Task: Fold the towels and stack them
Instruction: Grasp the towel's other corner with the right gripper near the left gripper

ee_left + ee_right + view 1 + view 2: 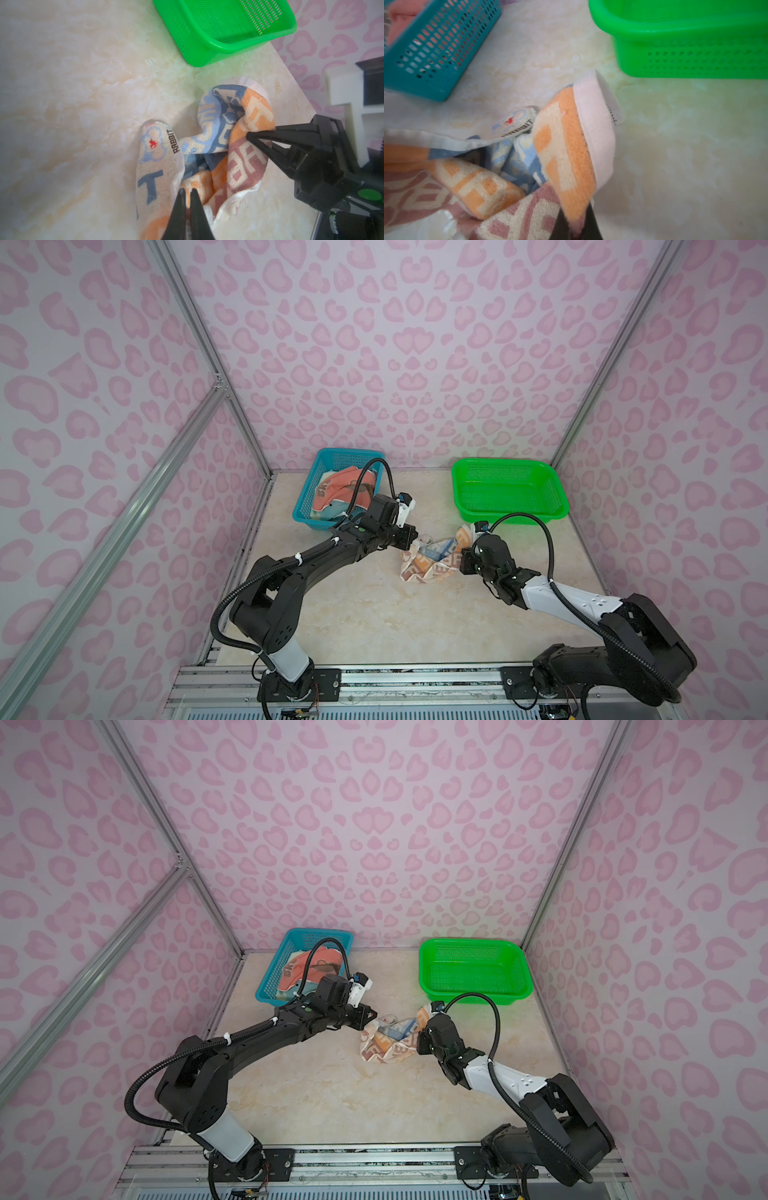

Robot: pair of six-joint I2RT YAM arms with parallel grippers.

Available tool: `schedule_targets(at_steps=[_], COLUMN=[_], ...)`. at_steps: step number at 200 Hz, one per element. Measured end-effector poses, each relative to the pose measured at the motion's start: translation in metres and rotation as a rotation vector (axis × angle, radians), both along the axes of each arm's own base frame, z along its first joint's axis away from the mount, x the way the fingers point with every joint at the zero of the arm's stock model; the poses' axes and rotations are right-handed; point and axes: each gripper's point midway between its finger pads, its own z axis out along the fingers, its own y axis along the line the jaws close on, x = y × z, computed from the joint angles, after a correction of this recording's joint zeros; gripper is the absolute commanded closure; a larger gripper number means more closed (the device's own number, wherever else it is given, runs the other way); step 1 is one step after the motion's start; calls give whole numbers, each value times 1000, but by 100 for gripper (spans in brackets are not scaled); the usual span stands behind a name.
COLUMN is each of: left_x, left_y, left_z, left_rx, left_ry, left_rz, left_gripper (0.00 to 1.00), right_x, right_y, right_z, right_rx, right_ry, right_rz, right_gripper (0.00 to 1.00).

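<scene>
The striped blue and orange "RABBIT" towel (432,559) (390,1042) lies crumpled on the table between the two arms. My left gripper (410,546) (188,192) is shut on an edge of its left side. In the left wrist view my right gripper (250,136) pinches the orange fold of the towel (207,145). In the right wrist view the right gripper (577,225) is shut on that fold of the towel (566,149), which stands up from the jaws. A coral "BROWN" towel (343,489) (309,969) lies bunched in the blue basket (305,493) on top of other cloth.
The green mesh basket (457,493) (228,46) (685,37) stands at the back right with nothing in it. The blue basket (436,62) is at the back left, close behind the left wrist. Patterned walls close in the table on three sides.
</scene>
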Motion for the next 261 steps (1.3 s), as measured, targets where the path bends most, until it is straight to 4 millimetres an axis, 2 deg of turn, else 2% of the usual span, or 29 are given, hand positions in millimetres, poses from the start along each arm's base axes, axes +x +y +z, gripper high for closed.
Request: schedule_targets(at_steps=[3, 4, 5, 10, 19, 43, 71, 87, 113, 128, 149, 161, 180, 213, 261], left_x=[0, 0, 0, 1, 1, 2, 1, -1, -7, -10, -14, -16, -17, -16, -15], left_y=[0, 0, 0, 0, 2, 4, 3, 0, -10, -14, -21, -23, -25, -27, -30], left_z=[0, 0, 0, 0, -2, -1, 1, 3, 12, 16, 22, 25, 28, 34, 43], left_rx=[-2, -2, -2, -4, 2, 5, -5, -22, -75, -103, -138, -151, -165, -179, -197], left_ry=[-3, -3, -3, -3, -4, -7, -3, 1, 2, 9, 5, 3, -2, -13, -29], left_rz=[0, 0, 0, 3, 14, 28, 25, 6, -46, -71, -107, -119, -133, -142, -153], left_gripper=[98, 98, 98, 98, 98, 98, 98, 98, 98, 98, 98, 98, 98, 98, 98], right_x=[-1, -1, -2, -4, -9, -23, -28, -31, -39, -36, -31, -30, -29, -21, -16], right_y=[-3, -3, -3, -7, -11, -10, -2, 8, 43, 63, 86, 96, 106, 118, 125], right_z=[-2, -2, -2, -4, -6, 3, 45, 64, 82, 92, 94, 88, 82, 86, 83], right_rx=[-8, -8, -9, -17, -37, -89, -79, -54, 8, 42, 82, 100, 135, 191, 250], right_ry=[10, 10, 11, 24, 37, 11, -124, -204, -255, -252, -229, -207, -163, -157, -122], right_rz=[-11, -11, -13, -29, -41, -5, 68, 155, 352, 426, 499, 535, 559, 582, 599], right_gripper=[73, 73, 68, 57, 46, 37, 31, 30, 31, 32, 34, 34, 35, 36, 50])
